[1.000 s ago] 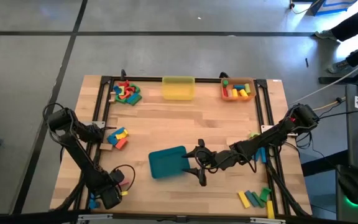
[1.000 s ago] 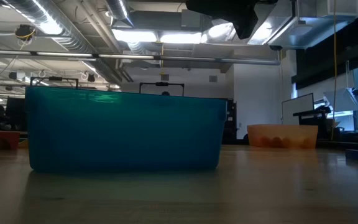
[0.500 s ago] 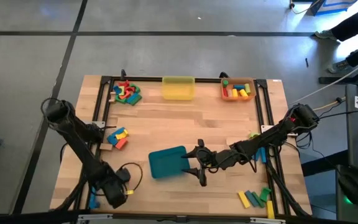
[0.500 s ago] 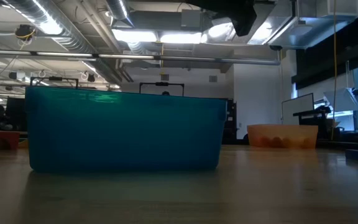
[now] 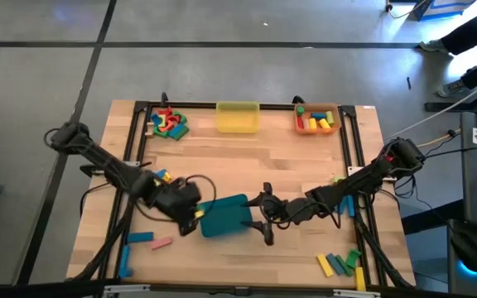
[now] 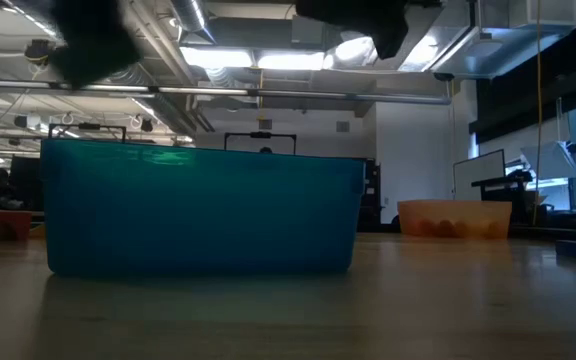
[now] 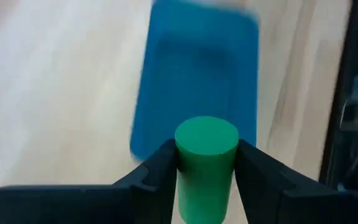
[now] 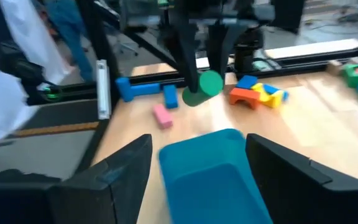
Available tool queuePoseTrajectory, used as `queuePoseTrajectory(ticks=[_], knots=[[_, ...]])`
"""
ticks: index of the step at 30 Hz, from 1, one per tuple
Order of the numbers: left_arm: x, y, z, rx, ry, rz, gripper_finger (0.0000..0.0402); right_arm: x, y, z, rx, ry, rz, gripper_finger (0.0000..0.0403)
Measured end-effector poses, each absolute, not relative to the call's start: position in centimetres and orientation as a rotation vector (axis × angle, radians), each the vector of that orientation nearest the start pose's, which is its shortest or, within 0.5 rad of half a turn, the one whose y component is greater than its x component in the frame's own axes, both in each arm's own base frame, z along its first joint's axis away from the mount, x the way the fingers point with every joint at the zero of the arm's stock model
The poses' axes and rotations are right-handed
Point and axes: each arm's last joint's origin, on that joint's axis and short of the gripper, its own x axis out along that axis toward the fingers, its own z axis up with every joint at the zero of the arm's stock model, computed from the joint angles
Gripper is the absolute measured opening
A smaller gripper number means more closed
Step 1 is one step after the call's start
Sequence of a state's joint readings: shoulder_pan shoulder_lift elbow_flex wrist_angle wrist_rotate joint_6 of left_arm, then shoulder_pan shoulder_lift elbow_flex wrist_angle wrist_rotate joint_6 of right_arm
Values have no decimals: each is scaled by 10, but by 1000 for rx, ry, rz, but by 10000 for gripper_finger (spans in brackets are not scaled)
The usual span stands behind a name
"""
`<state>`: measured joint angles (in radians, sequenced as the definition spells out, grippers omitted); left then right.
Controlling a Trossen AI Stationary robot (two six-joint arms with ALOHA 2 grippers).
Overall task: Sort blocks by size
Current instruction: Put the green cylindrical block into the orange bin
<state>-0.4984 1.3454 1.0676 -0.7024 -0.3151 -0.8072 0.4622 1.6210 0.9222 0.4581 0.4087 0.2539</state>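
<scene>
My left gripper (image 5: 190,213) hangs at the left end of the teal tray (image 5: 222,216), shut on a green cylinder block (image 7: 206,134). The right wrist view shows that cylinder (image 8: 204,87) in the air just beyond the tray (image 8: 210,171). My right gripper (image 5: 259,218) stands open high above the tray's right end. The tray rests flat on the table (image 6: 198,205). Loose blocks lie at the near left: a blue bar (image 5: 139,237) and a pink piece (image 5: 162,243). My left gripper pinches the green cylinder's curved side (image 7: 205,180) between its two fingers (image 7: 160,168). They slant down from above, and one round end (image 7: 206,134) points away beyond the fingertips. The cylinder is lifted clear of table and tray, tilted. My right gripper's fingers (image 8: 123,171) hang well above the tray's end; they do not touch it.
A yellow tray (image 5: 238,117) and an orange tray (image 5: 317,120) holding blocks stand at the far edge, with a block pile (image 5: 167,122) far left. More blocks lie at the left (image 5: 160,175) and near right (image 5: 342,263). A black frame rail (image 5: 135,149) borders the work area.
My left gripper has risen from the near left corner and swung toward the table's right and far side, up to the teal tray's left end. It turned as it went and carried the green cylinder clear of the table. The blue bar and pink piece stay behind.
</scene>
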Motion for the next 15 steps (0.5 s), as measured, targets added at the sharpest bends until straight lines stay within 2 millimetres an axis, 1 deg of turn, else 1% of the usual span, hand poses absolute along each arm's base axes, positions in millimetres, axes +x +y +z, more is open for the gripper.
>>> queuePoseTrajectory(ticks=[3,7,11,15], knots=[[254,-107,281,-300,774,155,122,319,142,230,122,248,-46,262],[271,-92,292,-205,635,111,122,318,139,226,88,276,-122,262],[284,-79,303,-123,503,92,122,319,136,224,60,291,-133,262],[291,-69,311,-69,417,45,122,324,124,226,72,271,-171,262]])
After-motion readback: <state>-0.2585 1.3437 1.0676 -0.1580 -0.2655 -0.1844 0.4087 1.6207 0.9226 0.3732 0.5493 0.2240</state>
